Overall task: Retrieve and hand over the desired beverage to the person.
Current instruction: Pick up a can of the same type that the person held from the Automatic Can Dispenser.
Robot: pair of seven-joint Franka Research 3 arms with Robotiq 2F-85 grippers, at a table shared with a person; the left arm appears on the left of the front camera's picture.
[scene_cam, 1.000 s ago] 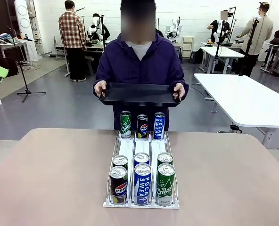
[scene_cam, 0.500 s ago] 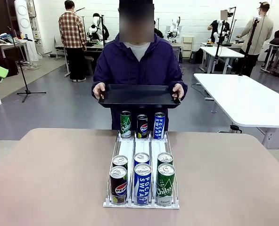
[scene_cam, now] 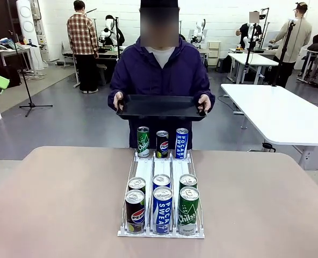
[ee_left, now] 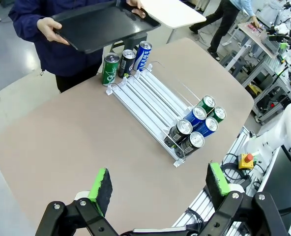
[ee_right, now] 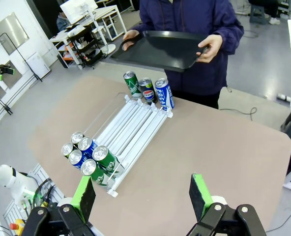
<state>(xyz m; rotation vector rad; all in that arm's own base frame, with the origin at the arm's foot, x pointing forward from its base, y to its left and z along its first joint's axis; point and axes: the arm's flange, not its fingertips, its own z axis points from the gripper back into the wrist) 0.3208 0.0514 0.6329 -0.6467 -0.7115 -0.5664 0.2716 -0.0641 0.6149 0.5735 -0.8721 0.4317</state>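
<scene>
1. A busy lab with white benches and people at work behind; in front, a tan table carries a white three-lane rack whose lanes run straight from the robot's edge to the person in the dark hooded jacket at the far side
2. The person holds a black tray level by its two ends, above the table's far edge; it is empty and apparently waiting for a drink
3. Six cans crowd the rack's near end in two rows, all upright with long axes vertical: in front, a black Pepsi can in the robot's left lane, a blue Pocari Sweat can in the middle and a green can on the right; three more cans stand in a row at the far end, just below the tray
4. Which drink is wanted cannot be told from the frames
5. The left gripper hangs high over the robot's side of the table, jaws spread wide and holding nothing; the near cans lie ahead of and below it, toward the right of its wrist view
6. The right gripper, equally wide and empty, hovers high on its own side, with the same cans ahead of and below it, toward the left of its wrist view
7. The near cans sit between the two arms, neither plainly closer; a left-lane can would likely suit the left arm and a right-lane can the right, and either arm would need to descend, reach forward and set its jaws on either side of an upright can
</scene>
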